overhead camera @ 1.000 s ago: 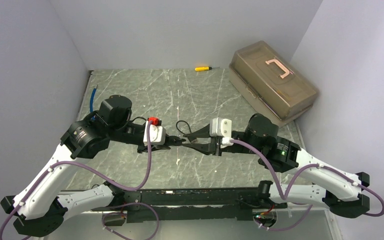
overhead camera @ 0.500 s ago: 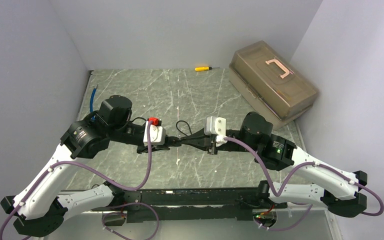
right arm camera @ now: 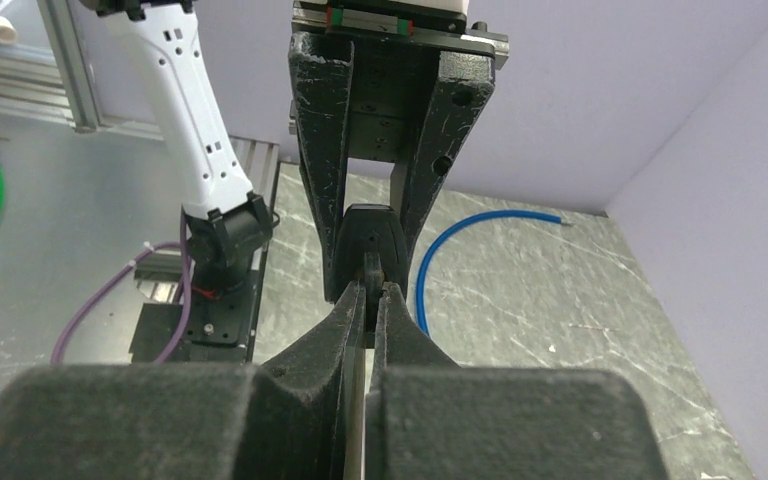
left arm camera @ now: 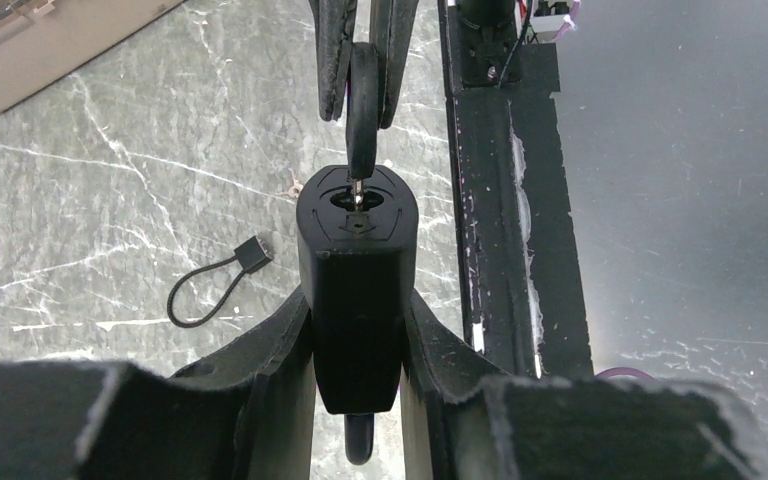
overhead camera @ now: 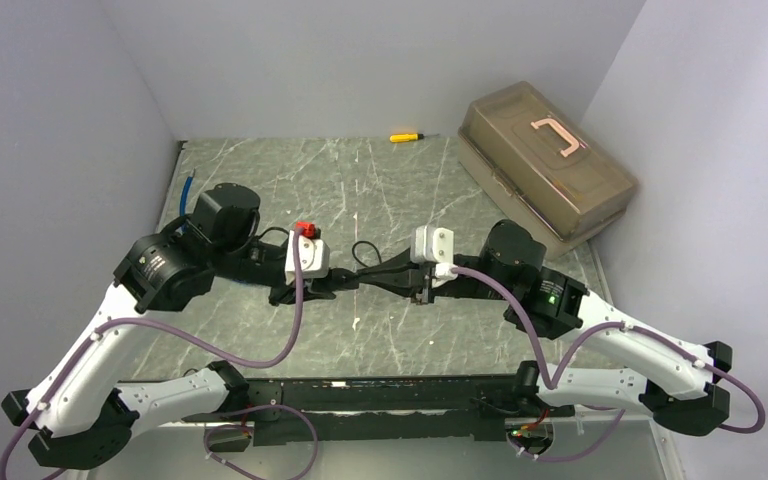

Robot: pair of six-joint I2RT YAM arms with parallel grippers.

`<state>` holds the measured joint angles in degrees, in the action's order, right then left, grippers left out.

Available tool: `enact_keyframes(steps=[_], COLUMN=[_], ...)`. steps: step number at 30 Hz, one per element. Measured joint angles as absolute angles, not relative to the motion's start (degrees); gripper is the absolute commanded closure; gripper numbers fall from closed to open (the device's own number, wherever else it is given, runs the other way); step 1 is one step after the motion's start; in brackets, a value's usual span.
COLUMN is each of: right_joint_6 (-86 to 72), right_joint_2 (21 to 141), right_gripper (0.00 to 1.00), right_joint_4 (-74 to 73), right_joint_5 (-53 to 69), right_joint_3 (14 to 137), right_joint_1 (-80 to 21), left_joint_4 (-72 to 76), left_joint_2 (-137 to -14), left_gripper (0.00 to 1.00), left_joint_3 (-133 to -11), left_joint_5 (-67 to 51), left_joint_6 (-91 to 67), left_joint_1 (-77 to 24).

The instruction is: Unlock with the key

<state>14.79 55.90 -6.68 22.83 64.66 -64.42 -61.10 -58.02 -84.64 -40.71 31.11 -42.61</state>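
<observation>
My left gripper (left arm camera: 356,330) is shut on a black padlock (left arm camera: 356,260), held above the table with its keyhole end facing the right arm. My right gripper (right arm camera: 367,292) is shut on a black-headed key (left arm camera: 362,95). The key's metal tip sits in the padlock's keyhole (left arm camera: 357,199). In the top view the two grippers meet tip to tip over the table's middle, left gripper (overhead camera: 332,284) and right gripper (overhead camera: 372,276). In the right wrist view the padlock (right arm camera: 368,240) shows between the left gripper's fingers (right arm camera: 320,150), straight ahead of my key.
A black cable loop (left arm camera: 210,292) lies on the marble table (overhead camera: 260,180) under the grippers, also seen from above (overhead camera: 363,252). A brown toolbox (overhead camera: 545,160) stands at the back right. A yellow screwdriver (overhead camera: 404,137) lies at the back edge. A blue cable (right arm camera: 470,240) lies at the left.
The right gripper has moved left toward the left gripper, closing on the key already in the padlock. The left arm shifted slightly left and back.
</observation>
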Motion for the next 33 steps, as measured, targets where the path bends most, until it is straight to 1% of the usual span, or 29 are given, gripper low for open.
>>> enact_keyframes(steps=[12,19,22,28,33], right_joint_6=[10.07,7.77,7.53,6.85,2.24], right_joint_2=[55.86,55.44,55.44,56.36,60.53], right_gripper=[1.0,1.0,1.0,1.0,1.0], right_joint_4=[6.44,13.47,12.97,6.15,-0.4], right_joint_5=[22.59,22.17,22.35,22.35,22.59], right_joint_3=[61.47,59.27,59.66,63.53,69.36], right_joint_1=[-63.22,-62.92,-62.89,-62.04,-60.84], left_joint_4=[-62.22,-62.22,-62.24,-60.64,-60.34], left_joint_2=[-60.82,-61.89,-62.0,-61.17,-60.4], left_gripper=[1.0,1.0,1.0,1.0,1.0], left_joint_3=[-92.6,-96.71,-96.73,-94.28,-92.47], left_joint_5=[-40.53,-40.95,-41.06,-40.47,-35.75], left_joint_6=[24.21,23.73,24.49,27.35,31.42], left_joint_1=[-41.56,-40.29,-40.29,-40.38,-40.97])
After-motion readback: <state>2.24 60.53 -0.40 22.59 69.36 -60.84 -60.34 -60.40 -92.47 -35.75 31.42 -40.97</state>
